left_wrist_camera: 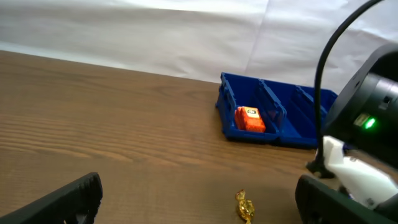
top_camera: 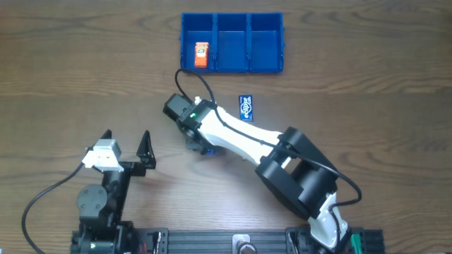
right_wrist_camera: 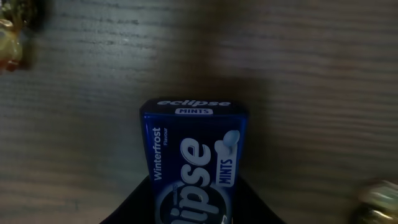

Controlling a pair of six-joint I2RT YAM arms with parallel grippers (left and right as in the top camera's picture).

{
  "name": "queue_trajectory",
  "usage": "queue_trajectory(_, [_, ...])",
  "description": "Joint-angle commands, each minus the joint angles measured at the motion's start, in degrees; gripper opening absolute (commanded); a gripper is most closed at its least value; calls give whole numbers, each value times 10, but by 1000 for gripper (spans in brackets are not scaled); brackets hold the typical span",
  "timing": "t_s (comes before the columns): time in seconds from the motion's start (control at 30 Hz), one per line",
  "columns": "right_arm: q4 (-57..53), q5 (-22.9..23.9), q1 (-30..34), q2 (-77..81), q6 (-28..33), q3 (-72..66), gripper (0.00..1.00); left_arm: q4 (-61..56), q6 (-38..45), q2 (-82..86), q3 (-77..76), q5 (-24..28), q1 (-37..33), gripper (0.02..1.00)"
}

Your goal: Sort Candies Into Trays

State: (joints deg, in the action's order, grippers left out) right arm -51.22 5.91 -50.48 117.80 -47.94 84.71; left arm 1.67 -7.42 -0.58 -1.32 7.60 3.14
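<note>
A blue three-compartment tray (top_camera: 232, 67) stands at the back of the table, with an orange candy (top_camera: 201, 55) in its left compartment. My right gripper (top_camera: 199, 146) is down at the table's middle, shut on a dark blue mints tin (right_wrist_camera: 194, 162) that stands between its fingers. Gold-wrapped candies (right_wrist_camera: 15, 34) lie on the wood to either side of that tin. A flat blue packet (top_camera: 245, 108) lies just in front of the tray. My left gripper (top_camera: 126, 137) is open and empty at the near left, with one gold candy (left_wrist_camera: 244, 205) on the wood ahead of it.
The right arm (top_camera: 282, 159) crosses the table's centre diagonally, its cable looping toward the tray. The tray (left_wrist_camera: 280, 118) and orange candy (left_wrist_camera: 250, 119) lie beyond the left gripper (left_wrist_camera: 199, 190). Bare wood lies on the left and far right.
</note>
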Motion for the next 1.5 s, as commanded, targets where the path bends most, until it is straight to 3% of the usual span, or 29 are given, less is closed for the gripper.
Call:
queue_trajectory(0.03, [-73, 62, 49, -80, 88, 121, 185, 20, 6, 4, 10, 10, -2, 998])
queue_trajectory(0.17, [-127, 100, 97, -62, 136, 232, 180, 20, 6, 4, 10, 10, -2, 998])
queue_trajectory(0.27, [-132, 102, 134, -26, 184, 314, 180, 20, 6, 4, 10, 10, -2, 998])
queue_trajectory(0.47, [-61, 114, 188, 67, 257, 410, 180, 20, 6, 4, 10, 10, -2, 998])
queue_trajectory(0.73, [22, 86, 229, 141, 260, 415, 196, 20, 6, 4, 10, 10, -2, 998])
queue_trajectory(1.33, [28, 66, 244, 176, 259, 414, 242, 20, 6, 4, 10, 10, -2, 998])
queue_trajectory(1.5, [28, 64, 243, 180, 259, 414, 325, 20, 6, 4, 10, 10, -2, 998])
